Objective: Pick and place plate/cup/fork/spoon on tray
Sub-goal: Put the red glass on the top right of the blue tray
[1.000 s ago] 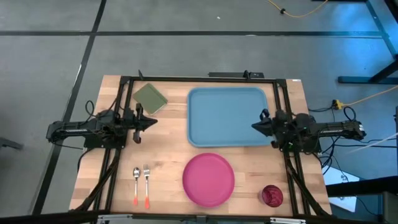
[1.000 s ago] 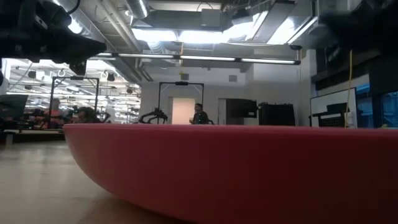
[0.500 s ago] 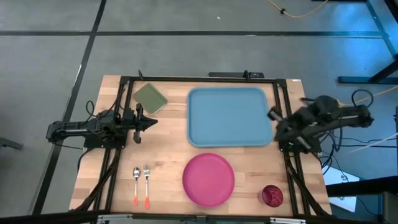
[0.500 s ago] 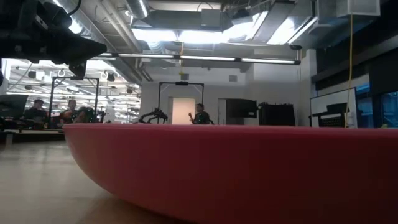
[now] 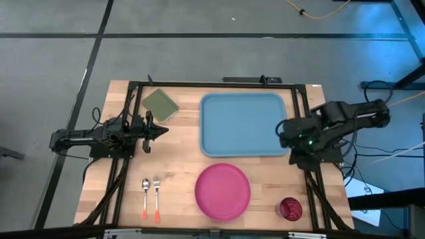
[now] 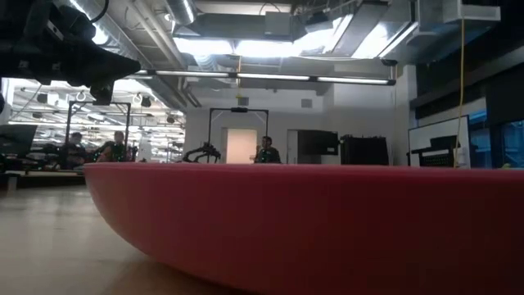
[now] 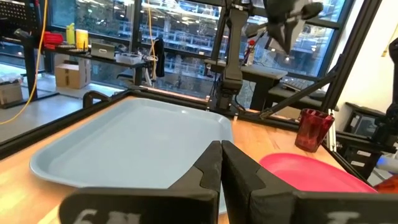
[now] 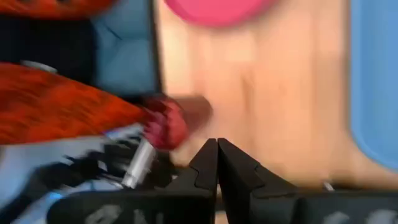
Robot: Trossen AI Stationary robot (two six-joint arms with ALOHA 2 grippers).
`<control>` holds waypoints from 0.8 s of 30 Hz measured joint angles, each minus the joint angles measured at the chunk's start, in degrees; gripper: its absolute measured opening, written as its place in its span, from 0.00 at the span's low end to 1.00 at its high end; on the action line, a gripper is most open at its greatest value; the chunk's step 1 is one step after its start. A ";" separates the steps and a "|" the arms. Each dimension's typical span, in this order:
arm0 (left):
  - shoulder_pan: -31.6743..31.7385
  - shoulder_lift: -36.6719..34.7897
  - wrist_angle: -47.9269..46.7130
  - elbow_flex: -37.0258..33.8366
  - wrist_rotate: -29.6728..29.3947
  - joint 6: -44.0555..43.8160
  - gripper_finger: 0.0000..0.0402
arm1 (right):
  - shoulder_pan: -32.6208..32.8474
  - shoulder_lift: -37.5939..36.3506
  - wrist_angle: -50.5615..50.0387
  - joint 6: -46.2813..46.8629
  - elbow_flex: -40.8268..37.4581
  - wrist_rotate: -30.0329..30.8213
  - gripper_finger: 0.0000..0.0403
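Left gripper: pinched tight, holding nothing, beside the green pad.
Right gripper: pinched tight, empty (at the tray's right edge).
Plate: just below tray.
Cup: right of plate.
Spoon, fork: side by side, left of plate.

Overhead view straight down on table; low view pressed against plate, likewise visible overhead.
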 joint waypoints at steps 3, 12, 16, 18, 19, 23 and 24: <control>0.02 0.00 0.00 0.02 0.00 0.00 0.00 | 1.57 0.90 -0.01 -0.26 -1.78 4.67 0.04; 0.01 0.00 0.00 0.00 0.00 -0.23 0.00 | 5.68 3.53 10.15 1.53 -11.43 0.64 0.04; 0.01 0.00 0.02 0.00 0.00 -0.31 0.00 | 7.65 4.63 13.21 1.79 -15.81 -0.69 0.04; 0.01 0.00 0.01 0.00 0.00 -0.33 0.00 | 7.99 5.23 13.64 3.20 -17.82 -0.82 0.04; 0.01 0.00 0.00 0.02 0.00 -0.28 0.00 | 8.05 5.61 13.53 4.13 -18.69 -0.82 0.04; 0.01 0.00 -0.08 0.02 0.00 -0.02 0.00 | 8.10 6.81 13.40 4.21 -21.58 -0.80 0.04; 0.01 0.00 -0.18 0.01 0.00 -0.02 0.00 | 8.09 7.05 13.33 4.12 -22.07 -0.80 0.04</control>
